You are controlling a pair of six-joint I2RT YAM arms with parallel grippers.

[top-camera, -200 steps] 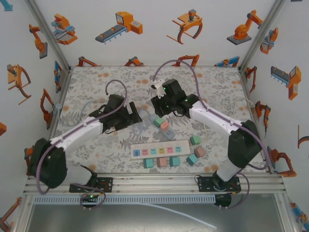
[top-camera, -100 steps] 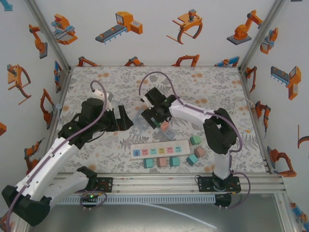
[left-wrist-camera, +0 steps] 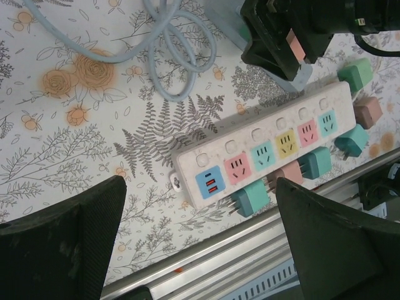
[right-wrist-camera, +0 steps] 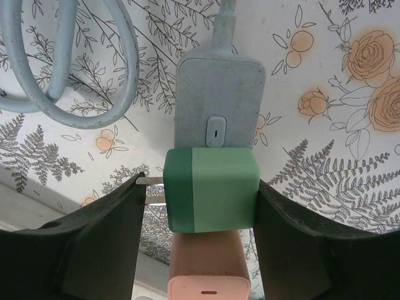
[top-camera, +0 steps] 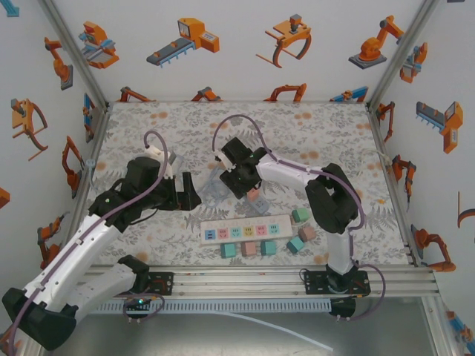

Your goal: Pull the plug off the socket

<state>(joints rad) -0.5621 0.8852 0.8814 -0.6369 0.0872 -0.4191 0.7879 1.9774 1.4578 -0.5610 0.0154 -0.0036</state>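
The right hand (right-wrist-camera: 200, 187) is straddling the green plug (right-wrist-camera: 212, 197), its fingers narrowed to the plug's two sides; whether they are actually pinching it I cannot tell. The plug is sitting at the end of a pale socket block (right-wrist-camera: 219, 94), just below its switch (right-wrist-camera: 214, 132). A pink plug (right-wrist-camera: 209, 269) is touching it underneath and a metal prong (right-wrist-camera: 150, 181) is showing on its left, so how deeply it is seated is unclear. The block's cable (right-wrist-camera: 128, 56) is lying looped on the table (left-wrist-camera: 62, 144). The left hand (left-wrist-camera: 200, 187) is hovering wide open behind and to the left of the white power strip (left-wrist-camera: 269, 147), probably standing off to leave the pull room.
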